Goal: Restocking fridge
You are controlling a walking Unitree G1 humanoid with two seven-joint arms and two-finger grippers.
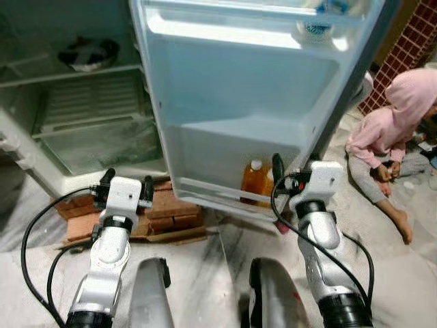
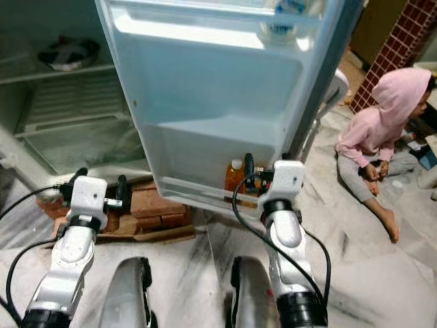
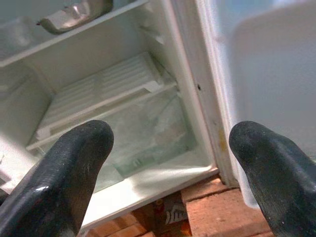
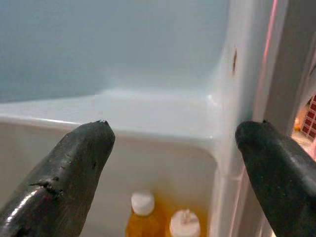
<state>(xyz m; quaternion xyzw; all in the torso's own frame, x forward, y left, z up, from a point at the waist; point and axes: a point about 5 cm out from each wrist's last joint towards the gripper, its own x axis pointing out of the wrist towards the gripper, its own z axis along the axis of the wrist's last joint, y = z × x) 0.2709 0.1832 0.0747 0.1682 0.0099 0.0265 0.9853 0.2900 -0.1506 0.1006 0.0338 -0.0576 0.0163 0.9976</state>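
A marbled grey-white stone floor (image 1: 218,253) runs under a fridge (image 1: 75,123) whose door (image 1: 239,102) is swung wide open. The fridge stands on red bricks (image 1: 167,208) just ahead of the left gripper (image 1: 126,186). A brick-patterned wall (image 1: 410,51) rises far off beyond the right gripper (image 1: 292,172), and a person (image 1: 396,130) in a pink hooded top sits on the floor out to that gripper's right.

Both grippers hang empty with fingers spread apart. The left one is in front of the fridge's open cabinet, where a ribbed white shelf (image 3: 103,94) and a glass-topped crisper drawer (image 3: 148,131) lie ahead of it, and one dark bowl-like dish (image 1: 89,53) sits on the shelf higher up.

The right gripper is right at the lowest door shelf (image 1: 225,195). Two orange bottles with white caps stand side by side in that shelf: one bottle (image 4: 142,215) just ahead and below the fingers, and a second bottle (image 4: 185,224) touching it. High above, the top door shelf holds one blue-and-white container (image 1: 317,27).
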